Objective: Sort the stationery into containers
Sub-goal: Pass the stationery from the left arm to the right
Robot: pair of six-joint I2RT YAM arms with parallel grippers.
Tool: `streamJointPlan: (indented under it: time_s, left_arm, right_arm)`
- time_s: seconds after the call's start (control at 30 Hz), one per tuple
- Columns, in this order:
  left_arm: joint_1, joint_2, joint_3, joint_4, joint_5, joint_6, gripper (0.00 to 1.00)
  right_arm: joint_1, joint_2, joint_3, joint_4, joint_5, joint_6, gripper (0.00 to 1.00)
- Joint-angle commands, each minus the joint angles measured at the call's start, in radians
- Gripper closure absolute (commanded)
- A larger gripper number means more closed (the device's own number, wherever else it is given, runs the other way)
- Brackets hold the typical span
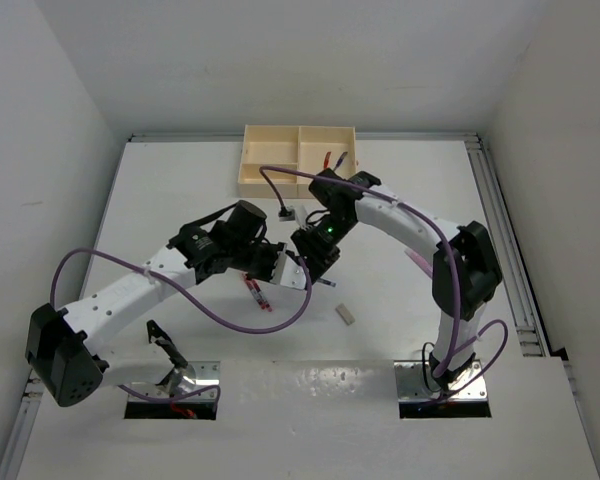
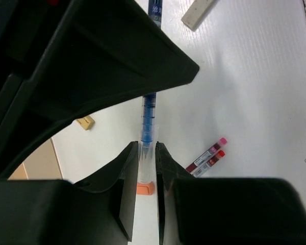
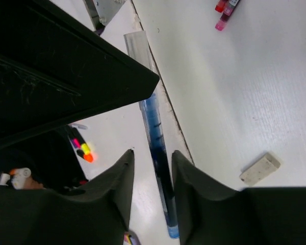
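Left tool [image 2: 147, 149] is clamped on a blue pen [image 2: 149, 115], its black fingers [image 2: 125, 176] pressed against the pen's clear plastic end; right tool [image 3: 153, 158] stands parted, one finger either side of the same pen, with a strip of white showing between finger and barrel, so it straddles without gripping. Both meet near the middle of the desk [image 1: 430, 180], a white matte sheet with a faint ribbed grain, glossier at the near edge by the arm bases; plain white walls [image 1: 280, 60] box it in on three sides; a grey metal rail [image 1: 500, 230] runs along the right edge. Slim and round, the blue pen is translucent with darker ink inside, and it is held well above the desk. At the far edge sits the pale cream tray [image 1: 255, 188], shallow, rectangular and stiff-walled; a few red and blue pens [image 1: 333, 159] lie in its large right compartment. Two red pens [image 1: 257, 294] lie side by side on the desk near the left tool; a beige-grey eraser [image 1: 346, 314], blunt and rectangular, lies apart to their right; a tiny tan block [image 2: 85, 122] rests on the desk near the blue pen. Purple cables [image 1: 85, 251] loop over the white arms.
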Motion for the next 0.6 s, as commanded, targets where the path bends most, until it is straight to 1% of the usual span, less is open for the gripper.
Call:
streamJointPlan:
  time_s: [0.0, 0.07, 0.1, 0.13, 0.17, 0.2, 0.23, 0.27, 0.3, 0.33, 0.37, 0.43, 0.47, 0.5, 0.53, 0.57]
  left_arm:
    - [0.007, -0.014, 0.027, 0.012, 0.039, -0.013, 0.89]
    - [0.012, -0.016, 0.022, 0.025, 0.039, -0.025, 0.87]
    - [0.012, -0.016, 0.022, 0.027, 0.039, -0.028, 0.84]
    - [0.012, -0.016, 0.019, 0.03, 0.036, -0.036, 0.66]
    - [0.013, -0.017, 0.018, 0.036, 0.03, -0.043, 0.58]
    - [0.015, -0.019, 0.016, 0.042, 0.01, -0.057, 0.52]
    - [0.018, -0.028, 0.013, 0.059, 0.004, -0.084, 0.42]
    - [0.022, -0.031, 0.01, 0.07, -0.005, -0.106, 0.26]
    - [0.035, -0.034, 0.008, 0.081, -0.026, -0.152, 0.23]
    - [0.042, -0.042, 0.008, 0.097, -0.034, -0.175, 0.22]
    - [0.056, -0.046, 0.008, 0.108, -0.034, -0.192, 0.21]
    - [0.1, -0.057, 0.004, 0.157, -0.06, -0.296, 0.2]
    - [0.131, -0.056, 0.004, 0.195, -0.095, -0.371, 0.15]
    - [0.143, -0.054, 0.005, 0.211, -0.115, -0.403, 0.13]
    - [0.159, -0.048, 0.008, 0.219, -0.134, -0.433, 0.11]
    - [0.183, -0.042, 0.014, 0.226, -0.179, -0.457, 0.09]
  right_arm:
    - [0.01, 0.0, 0.029, 0.0, 0.0, -0.037, 0.72]
    - [0.01, 0.002, 0.038, -0.004, -0.002, -0.046, 0.81]
    - [0.008, 0.002, 0.048, -0.009, -0.002, -0.049, 0.89]
    - [0.007, 0.002, 0.049, -0.012, 0.0, -0.052, 0.93]
    - [-0.001, 0.0, 0.054, -0.015, 0.003, -0.054, 0.95]
    - [-0.007, -0.001, 0.064, -0.017, 0.006, -0.054, 0.99]
    - [-0.015, 0.0, 0.075, -0.02, 0.01, -0.055, 1.0]
    - [-0.041, 0.0, 0.084, -0.02, 0.014, -0.051, 1.0]
    - [-0.056, 0.003, 0.118, -0.018, 0.024, -0.043, 1.0]
    - [-0.077, 0.014, 0.136, 0.002, 0.032, -0.031, 1.0]
    - [-0.125, 0.022, 0.179, 0.018, 0.038, 0.015, 1.0]
    - [-0.173, 0.045, 0.216, 0.118, 0.099, 0.091, 1.0]
    - [-0.217, 0.054, 0.26, 0.164, 0.183, 0.156, 1.0]
    - [-0.24, 0.066, 0.281, 0.21, 0.232, 0.191, 1.0]
    - [-0.258, 0.092, 0.304, 0.312, 0.282, 0.227, 1.0]
    - [-0.3, 0.109, 0.354, 0.366, 0.326, 0.298, 1.0]
